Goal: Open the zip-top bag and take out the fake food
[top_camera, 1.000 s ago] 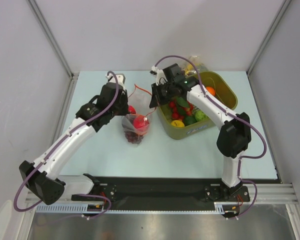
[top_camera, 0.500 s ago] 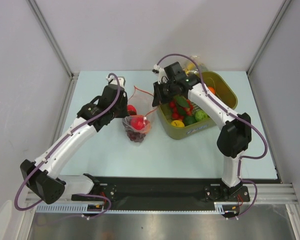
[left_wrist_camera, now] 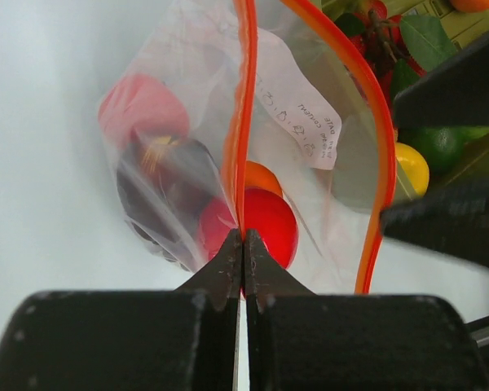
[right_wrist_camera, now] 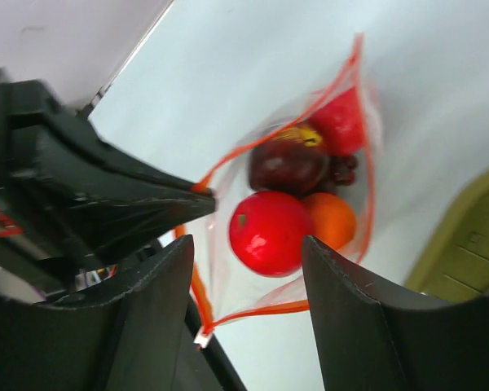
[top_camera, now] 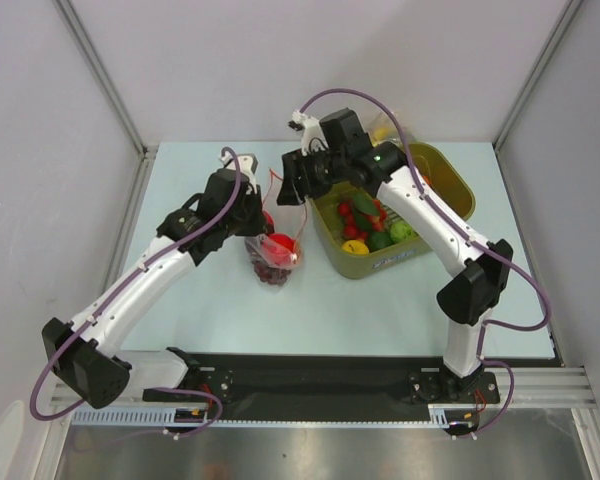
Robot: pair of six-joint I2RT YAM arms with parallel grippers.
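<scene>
Left gripper [left_wrist_camera: 243,241] pinched closed, right gripper [right_wrist_camera: 246,244] spread apart.

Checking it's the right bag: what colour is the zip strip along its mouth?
The zip strip is red-orange, clearest in the left wrist view.

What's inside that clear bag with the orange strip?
In the bag: a red apple, an orange fruit, a maroon fruit and another red piece. A dark lump behind the maroon one is mostly covered.
</scene>
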